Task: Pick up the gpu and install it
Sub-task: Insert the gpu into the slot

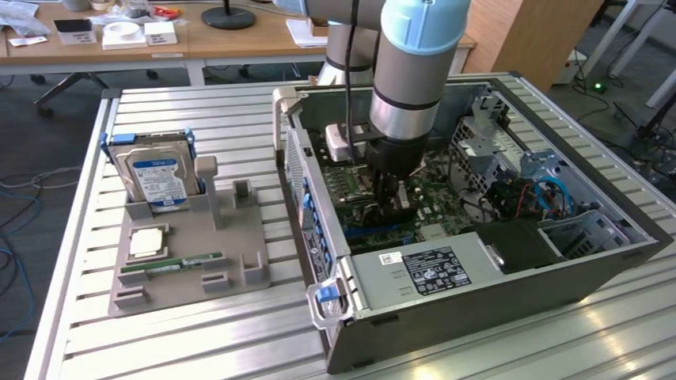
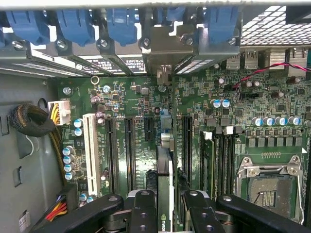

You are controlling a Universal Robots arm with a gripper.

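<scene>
Exterior view: arm reaches down into the open PC case (image 1: 591,261), gripper (image 1: 389,207) low over the motherboard (image 1: 444,202); parts tray (image 1: 243,261) with the hard drive (image 1: 157,176) sits well off to the side

Wrist view: gripper (image 2: 165,204) partly closed, fingers (image 2: 142,208) clamped on the gpu (image 2: 164,194), held edge-on between them, directly over the motherboard's (image 2: 131,102) expansion slots (image 2: 129,153)

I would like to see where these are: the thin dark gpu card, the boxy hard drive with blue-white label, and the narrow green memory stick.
Thin dark gpu card (image 2: 164,194), wrist view: its upper edge between the fingers.
Boxy hard drive (image 1: 154,176), exterior view: its blue-white label.
Narrow green memory stick (image 1: 174,264), exterior view: its middle, in the grey tray.
</scene>
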